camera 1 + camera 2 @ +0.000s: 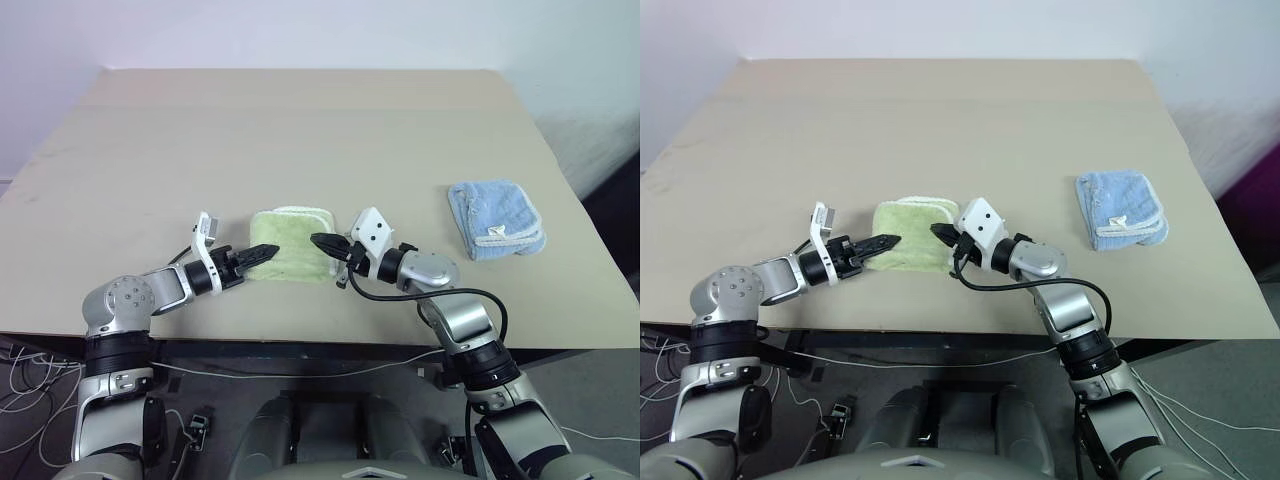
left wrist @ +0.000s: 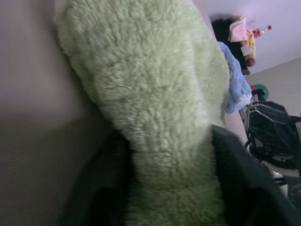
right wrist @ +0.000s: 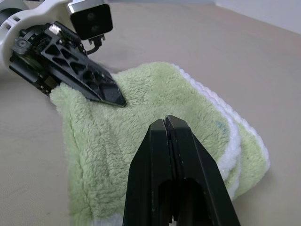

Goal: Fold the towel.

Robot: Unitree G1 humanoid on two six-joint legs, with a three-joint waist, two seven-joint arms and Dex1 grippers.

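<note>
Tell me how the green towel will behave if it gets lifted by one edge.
The green towel looks like soft terry folded in layers, so it would probably droop and unfold. Its fluffy pile should grip rather than slip. It seems light, likely sliding on the smooth table if pushed.

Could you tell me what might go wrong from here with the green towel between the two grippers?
The left gripper has its fingers around the folded green towel's near corner; a pull could drag the layers apart. The right gripper, shut, sits at the towel's other side, and a push could bunch the stack. The towel lies close to the table's front edge, so a tug toward the robot might slide it off.
</note>
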